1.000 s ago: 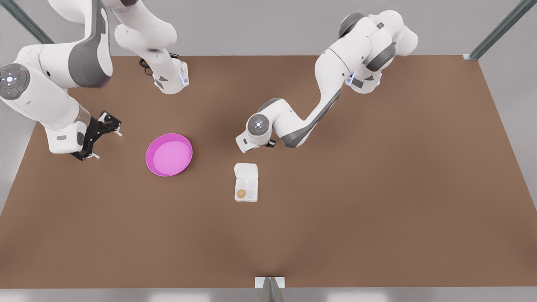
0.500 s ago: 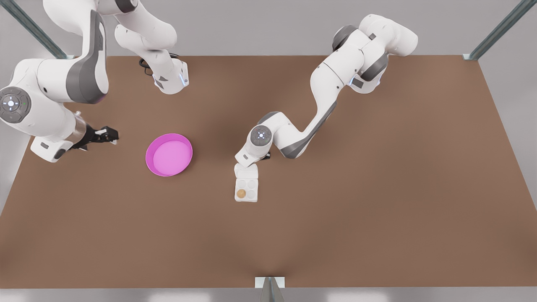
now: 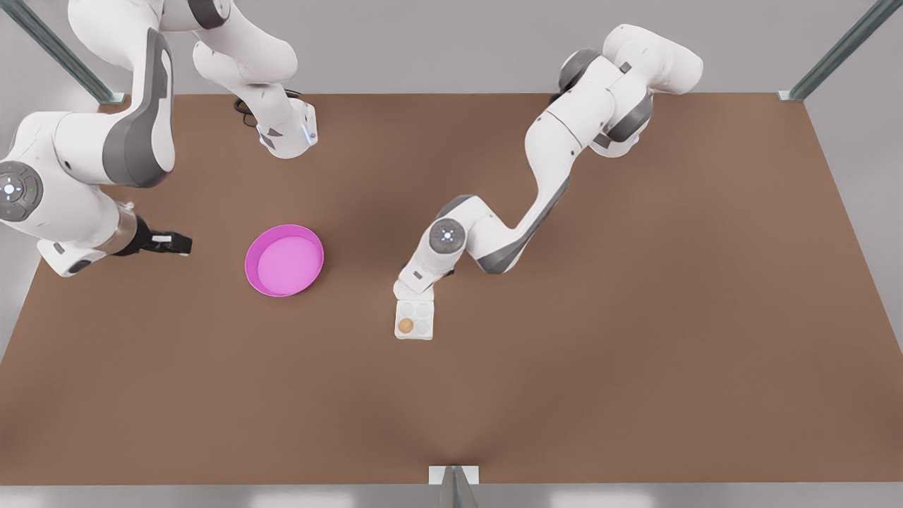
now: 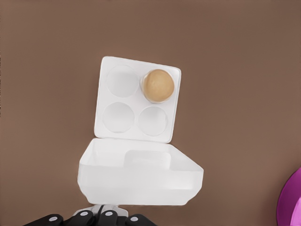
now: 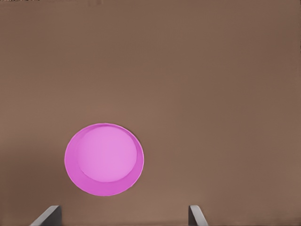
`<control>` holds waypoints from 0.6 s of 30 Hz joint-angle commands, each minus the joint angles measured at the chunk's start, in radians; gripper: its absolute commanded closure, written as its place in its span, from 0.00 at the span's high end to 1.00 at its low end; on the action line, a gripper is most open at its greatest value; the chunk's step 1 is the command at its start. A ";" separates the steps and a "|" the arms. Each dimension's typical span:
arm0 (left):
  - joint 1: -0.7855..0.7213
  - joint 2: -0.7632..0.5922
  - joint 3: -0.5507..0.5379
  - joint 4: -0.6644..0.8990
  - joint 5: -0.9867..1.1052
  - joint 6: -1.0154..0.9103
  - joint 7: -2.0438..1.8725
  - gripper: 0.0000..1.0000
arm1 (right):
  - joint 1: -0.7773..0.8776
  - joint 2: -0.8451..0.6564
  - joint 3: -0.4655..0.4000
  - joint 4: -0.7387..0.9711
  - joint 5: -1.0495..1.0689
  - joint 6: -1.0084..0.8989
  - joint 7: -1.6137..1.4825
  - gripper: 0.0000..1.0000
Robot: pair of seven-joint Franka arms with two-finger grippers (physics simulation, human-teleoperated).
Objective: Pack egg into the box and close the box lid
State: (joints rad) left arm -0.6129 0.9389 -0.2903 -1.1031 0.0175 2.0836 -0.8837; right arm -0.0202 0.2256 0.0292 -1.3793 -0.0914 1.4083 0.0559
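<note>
Tiny tan-brown oval egg [image 3: 405, 325] [image 4: 158, 85] seated in one of the four round cups of the small white rectangular egg carton [image 3: 414, 336] [image 4: 101, 94]. Sits in the row farthest from the left gripper [image 3: 411, 288] [image 4: 107, 213], at the corner on the front view's left. Other three cups bare.

Plain white lid flap [image 4: 141, 176] hinged along the tray edge nearest the left gripper. Stands raised at an angle from that hinge, hollow side towards the cups, not down over them. Lies between the left gripper and the tray, with the gripper just behind the lid's outer edge. Contact not clear. Impossible to tell whether this gripper is apart or together: black knuckle parts at the edge of the left wrist view, nothing more.

Carton resting on the brown bench [image 3: 635, 317], near its middle.

Round pink shallow dish [image 3: 250, 271] [image 5: 70, 165] well apart from the carton, towards the front view's left. Lies ahead of the right gripper [image 3: 176, 244] [image 5: 122, 215], out beyond the tips of its fingers [image 5: 49, 214] and closer in line with one finger than the other. Fingers spread wide, clamped on nothing, clear of the dish, hanging above the bench near its edge on the front view's left.
</note>
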 commanded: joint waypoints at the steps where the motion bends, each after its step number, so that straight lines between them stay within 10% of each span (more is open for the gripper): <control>1: 0.005 0.006 0.000 0.009 -0.016 0.015 -0.043 0.21 | -0.001 0.004 0.000 0.002 -0.001 0.000 0.196 1.00; 18: -0.002 0.113 -0.006 0.164 -0.082 0.130 -0.037 0.21 | -0.006 0.031 0.000 0.016 -0.001 0.005 0.194 1.00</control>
State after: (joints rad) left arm -0.6146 1.0483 -0.2958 -0.9469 -0.0616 2.1962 -0.9073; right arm -0.0247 0.2573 0.0293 -1.3642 -0.0925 1.4120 0.1794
